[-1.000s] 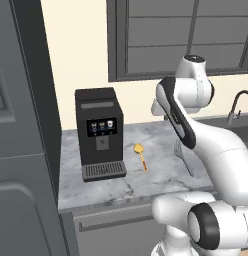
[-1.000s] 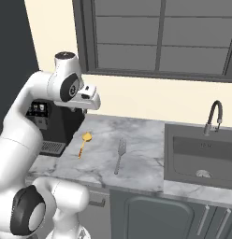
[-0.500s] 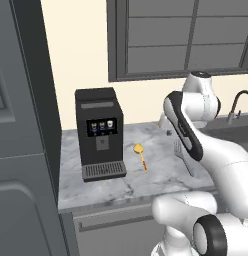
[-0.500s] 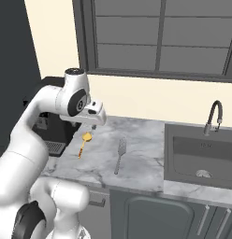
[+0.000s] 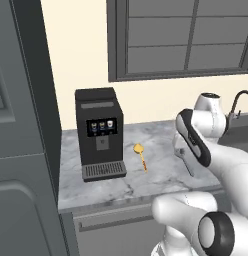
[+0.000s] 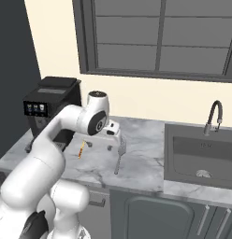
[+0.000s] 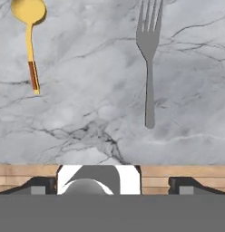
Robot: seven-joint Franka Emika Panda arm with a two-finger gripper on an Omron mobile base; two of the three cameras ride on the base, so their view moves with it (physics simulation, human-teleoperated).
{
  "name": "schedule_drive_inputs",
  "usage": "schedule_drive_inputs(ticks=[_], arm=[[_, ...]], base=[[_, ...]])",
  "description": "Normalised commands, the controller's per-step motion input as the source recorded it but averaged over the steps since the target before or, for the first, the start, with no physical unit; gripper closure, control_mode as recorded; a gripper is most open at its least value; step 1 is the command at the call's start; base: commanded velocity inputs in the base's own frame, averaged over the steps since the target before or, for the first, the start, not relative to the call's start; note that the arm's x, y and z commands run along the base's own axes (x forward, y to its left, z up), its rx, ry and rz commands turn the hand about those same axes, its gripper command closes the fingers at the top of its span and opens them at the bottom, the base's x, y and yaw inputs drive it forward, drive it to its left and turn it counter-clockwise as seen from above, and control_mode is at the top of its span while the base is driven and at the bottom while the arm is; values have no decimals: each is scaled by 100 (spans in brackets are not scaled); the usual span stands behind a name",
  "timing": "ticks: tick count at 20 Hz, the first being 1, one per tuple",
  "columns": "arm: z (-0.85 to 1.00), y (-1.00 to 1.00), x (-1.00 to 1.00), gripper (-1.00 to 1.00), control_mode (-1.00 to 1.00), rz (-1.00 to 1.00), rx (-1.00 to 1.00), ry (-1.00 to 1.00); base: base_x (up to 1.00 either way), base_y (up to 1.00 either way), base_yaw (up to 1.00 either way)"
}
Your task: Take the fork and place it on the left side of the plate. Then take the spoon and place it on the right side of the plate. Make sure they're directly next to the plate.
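The grey fork (image 7: 148, 59) lies flat on the marble counter (image 7: 87, 118), tines pointing away from the hand. To its left, about a hand's width off, lies the yellow spoon (image 7: 30, 41). In the right base view my gripper (image 6: 100, 145) hangs just above the counter between the spoon (image 6: 82, 149) and the fork (image 6: 119, 156). It is open, fingers (image 6: 110, 148) spread wide with nothing between them. From the left base view the arm covers only part of the fork (image 5: 186, 163), and the spoon (image 5: 140, 155) is in plain sight. The plate is out of view.
A black coffee machine (image 5: 98, 132) stands at the counter's left end, close to the spoon. A sink (image 6: 202, 158) with a curved faucet (image 6: 212, 116) is set in the counter to the right. A tall dark cabinet (image 5: 21, 150) bounds the left side.
The hand has come down from chest height to just above the counter near the fork and spoon, and the jaws have spread wide. Fork and spoon have not moved.
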Motion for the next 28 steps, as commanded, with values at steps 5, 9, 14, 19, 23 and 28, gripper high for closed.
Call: schedule_drive_inputs(ticks=[5, 9, 14, 19, 23, 28], arm=[[-65, -26, 0, -100, -100, 0, -7, 7], [-56, -24, 3, -100, -100, 0, 0, 0], [-49, -4, 23, -100, -100, 4, 0, -3], [-31, -7, 28, -100, -100, 5, 0, 0], [-18, -23, 23, -100, -100, 5, 2, 0], [-16, -20, 16, -100, -100, 4, 0, 0]], base=[[0, 0, 0], [0, 0, 0], [0, 0, 0], [0, 0, 0], [0, 0, 0], [0, 0, 0]])
